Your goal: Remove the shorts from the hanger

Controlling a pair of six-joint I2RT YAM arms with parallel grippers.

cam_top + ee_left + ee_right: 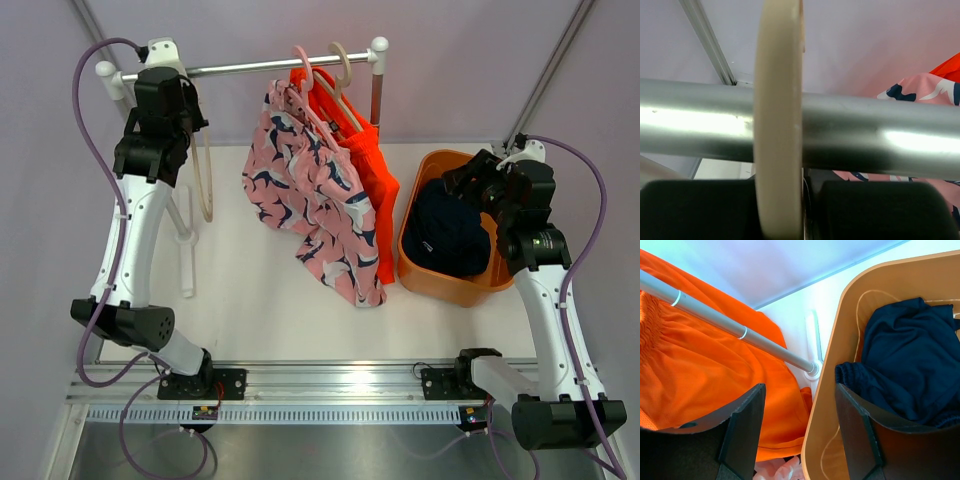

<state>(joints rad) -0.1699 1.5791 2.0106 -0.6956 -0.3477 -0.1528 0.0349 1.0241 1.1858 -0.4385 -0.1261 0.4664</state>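
Note:
Pink patterned shorts (310, 190) hang on a hanger from the metal rail (260, 66). Bright orange shorts (375, 170) hang on a second hanger just behind them. The navy shorts (448, 235) lie crumpled in the orange basket (430, 275). My left gripper (172, 80) is at the rail's left end, shut on the hook of an empty beige hanger (206, 180). In the left wrist view, that hook (778, 100) sits over the rail (880, 140) between my fingers (787, 200). My right gripper (462, 180) is open and empty above the basket's left rim (827, 430), with orange shorts (700, 370) on its left and navy shorts (905, 360) on its right.
The rack's white feet (187, 250) rest on the table, and its right upright (715, 315) runs down to a foot (812, 340) beside the basket. Purple backdrop walls close in behind and at both sides. The arm bases sit on a rail at the near edge.

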